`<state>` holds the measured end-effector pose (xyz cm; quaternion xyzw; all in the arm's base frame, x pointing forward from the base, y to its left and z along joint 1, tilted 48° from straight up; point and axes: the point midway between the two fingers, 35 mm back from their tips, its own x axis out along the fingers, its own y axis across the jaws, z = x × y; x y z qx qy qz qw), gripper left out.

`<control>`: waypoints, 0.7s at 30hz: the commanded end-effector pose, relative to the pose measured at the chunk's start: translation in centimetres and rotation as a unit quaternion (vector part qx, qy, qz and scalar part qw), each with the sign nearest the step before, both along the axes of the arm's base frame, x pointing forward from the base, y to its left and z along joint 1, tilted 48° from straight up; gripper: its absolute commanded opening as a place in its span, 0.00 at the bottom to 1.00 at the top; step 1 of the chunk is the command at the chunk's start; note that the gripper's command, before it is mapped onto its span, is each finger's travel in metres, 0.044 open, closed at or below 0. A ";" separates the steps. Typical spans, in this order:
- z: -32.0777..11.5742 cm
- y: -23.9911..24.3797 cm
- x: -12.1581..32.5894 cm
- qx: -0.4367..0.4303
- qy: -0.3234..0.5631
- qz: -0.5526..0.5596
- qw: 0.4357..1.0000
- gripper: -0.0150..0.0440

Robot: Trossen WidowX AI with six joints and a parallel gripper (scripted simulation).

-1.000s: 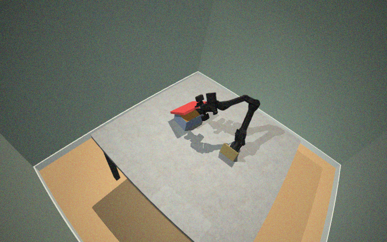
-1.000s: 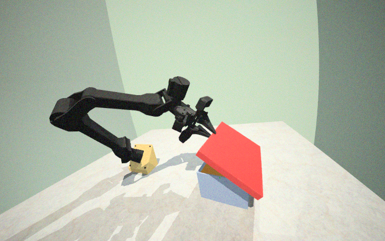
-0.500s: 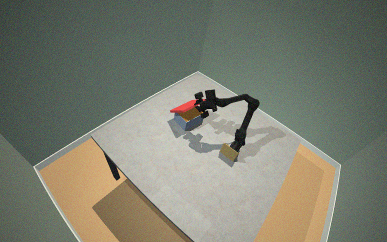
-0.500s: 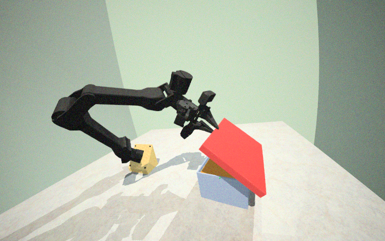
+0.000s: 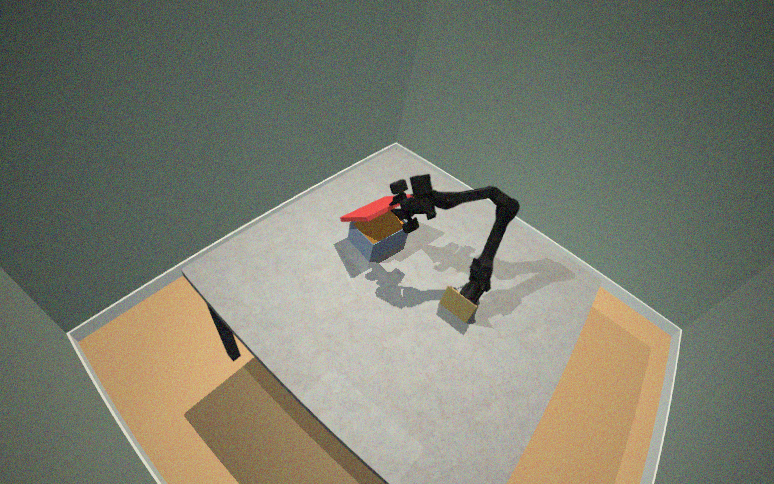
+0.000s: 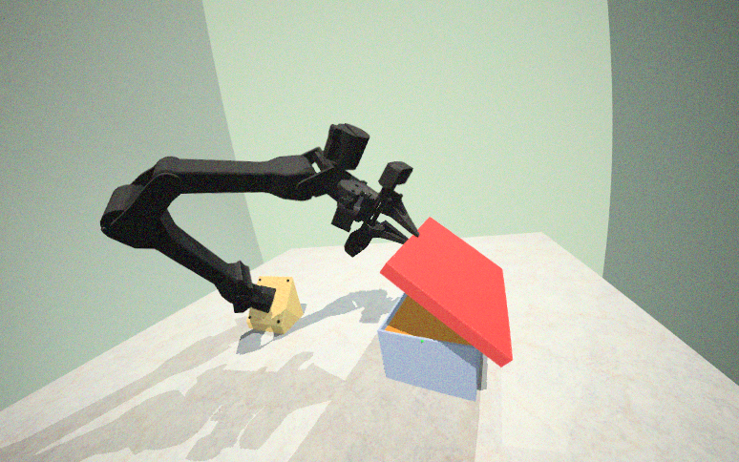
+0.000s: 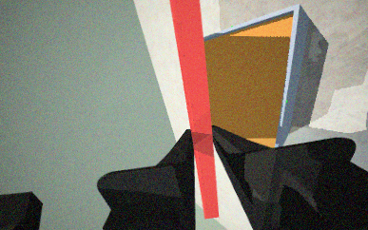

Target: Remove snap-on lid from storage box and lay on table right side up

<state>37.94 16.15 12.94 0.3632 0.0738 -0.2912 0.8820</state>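
The red lid (image 5: 372, 208) (image 6: 458, 281) (image 7: 188, 62) is tilted steeply over the blue-grey storage box (image 5: 387, 246) (image 6: 430, 365) (image 7: 313, 62). Its edge on the arm's side is raised well above the rim, and its far edge is low at the box's far side; whether it touches there I cannot tell. The box stands upright, and its orange-brown inside shows through the gap. My gripper (image 5: 400, 210) (image 6: 412, 238) (image 7: 201, 131) is shut on the raised edge of the lid, one finger on the top face and one below.
The arm's yellow base block (image 5: 457, 305) (image 6: 286, 302) stands on the grey table (image 5: 348, 355) (image 6: 597, 356) on the arm's side of the box. The table's edges show in the top and exterior views, with a table leg (image 5: 225, 334) below one edge.
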 end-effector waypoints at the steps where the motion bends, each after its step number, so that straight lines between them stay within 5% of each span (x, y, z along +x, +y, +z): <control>1: 0.6 0.6 0.0 0.003 -0.004 0.001 1.000 0.25; 21: 1.9 1.7 -0.3 0.003 -0.003 0.001 1.000 0.25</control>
